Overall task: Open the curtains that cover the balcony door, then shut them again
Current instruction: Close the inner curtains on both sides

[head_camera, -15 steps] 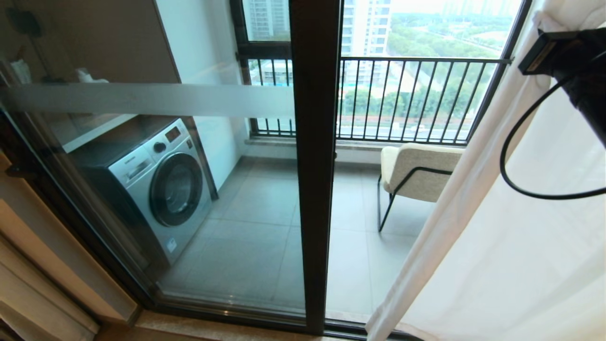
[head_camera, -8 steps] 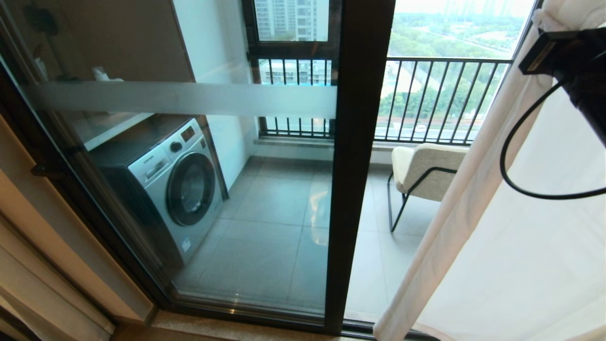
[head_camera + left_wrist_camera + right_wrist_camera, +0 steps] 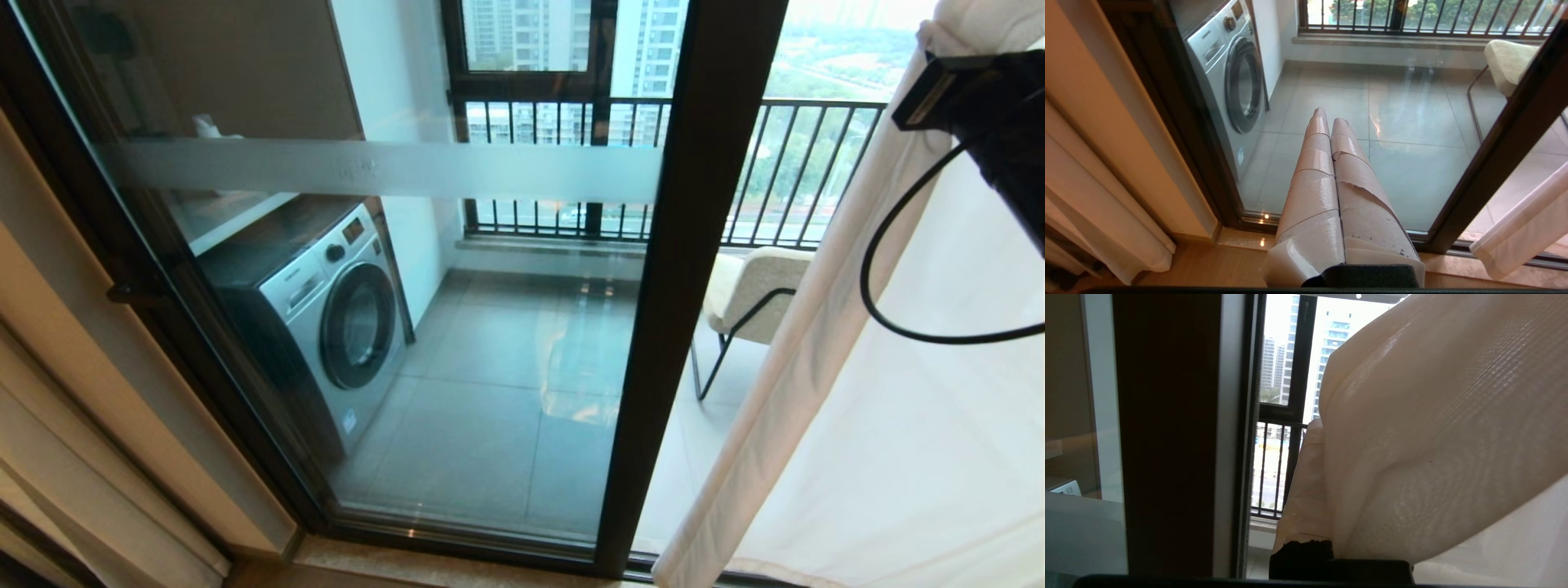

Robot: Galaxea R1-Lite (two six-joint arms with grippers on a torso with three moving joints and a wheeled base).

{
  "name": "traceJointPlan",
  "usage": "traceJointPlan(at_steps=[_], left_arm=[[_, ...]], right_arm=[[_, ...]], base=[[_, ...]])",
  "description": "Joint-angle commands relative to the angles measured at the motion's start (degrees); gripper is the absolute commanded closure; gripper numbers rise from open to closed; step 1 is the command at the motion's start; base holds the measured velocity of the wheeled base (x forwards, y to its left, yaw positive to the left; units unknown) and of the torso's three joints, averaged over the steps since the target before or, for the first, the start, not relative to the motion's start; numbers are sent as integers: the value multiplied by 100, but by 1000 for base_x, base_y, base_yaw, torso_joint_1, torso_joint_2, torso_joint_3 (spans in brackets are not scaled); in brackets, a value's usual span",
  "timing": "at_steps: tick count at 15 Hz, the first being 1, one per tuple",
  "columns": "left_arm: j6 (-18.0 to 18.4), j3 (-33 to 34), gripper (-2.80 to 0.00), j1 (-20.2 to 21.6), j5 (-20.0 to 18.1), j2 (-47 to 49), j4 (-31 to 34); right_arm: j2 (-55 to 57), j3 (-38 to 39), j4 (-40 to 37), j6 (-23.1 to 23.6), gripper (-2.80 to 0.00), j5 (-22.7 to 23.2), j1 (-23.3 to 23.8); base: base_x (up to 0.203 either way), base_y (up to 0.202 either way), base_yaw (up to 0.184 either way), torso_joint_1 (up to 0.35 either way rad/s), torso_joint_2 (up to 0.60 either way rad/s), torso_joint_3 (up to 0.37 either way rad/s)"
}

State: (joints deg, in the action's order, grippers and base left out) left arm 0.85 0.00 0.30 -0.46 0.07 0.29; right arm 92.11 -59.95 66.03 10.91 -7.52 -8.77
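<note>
Sheer white curtain stretched across the right part of the balcony doorway; the rest uncovered.

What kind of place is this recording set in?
Probably a high-rise flat, at a sliding balcony door: behind the glass stand a washing machine and a chair, with tower blocks beyond the railing.

Grey tiled balcony floor (image 3: 506, 392) seen through glass, bearing a silver front-loading washing machine (image 3: 326, 327) against the left wall and a cream chair on a thin black frame (image 3: 751, 294) near the railing side, well apart from the machine. Indoors, a strip of wood floor (image 3: 1208, 265) along the door track, met by hanging pale fabric hems (image 3: 1515, 241).
</note>
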Motion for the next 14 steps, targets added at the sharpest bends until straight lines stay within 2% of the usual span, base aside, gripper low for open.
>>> traceJointPlan(at_steps=[1, 7, 11, 14], left_arm=[[3, 0, 0, -4, 2, 1, -3], [3, 0, 0, -3, 2, 1, -3], [3, 0, 0, 1, 2, 1, -3], [3, 0, 0, 5, 2, 1, -3]], right_arm=[[9, -8, 42, 8, 0, -4, -2], [17, -8, 42, 8, 0, -4, -2], [65, -66, 42, 8, 0, 5, -13], [188, -466, -37, 24, 0, 5, -100]], base=[[0, 188, 2, 2, 2, -2], [0, 166, -1, 1, 3, 5], [0, 13, 0, -1, 1, 1], [0, 0, 0, 0, 0, 0]])
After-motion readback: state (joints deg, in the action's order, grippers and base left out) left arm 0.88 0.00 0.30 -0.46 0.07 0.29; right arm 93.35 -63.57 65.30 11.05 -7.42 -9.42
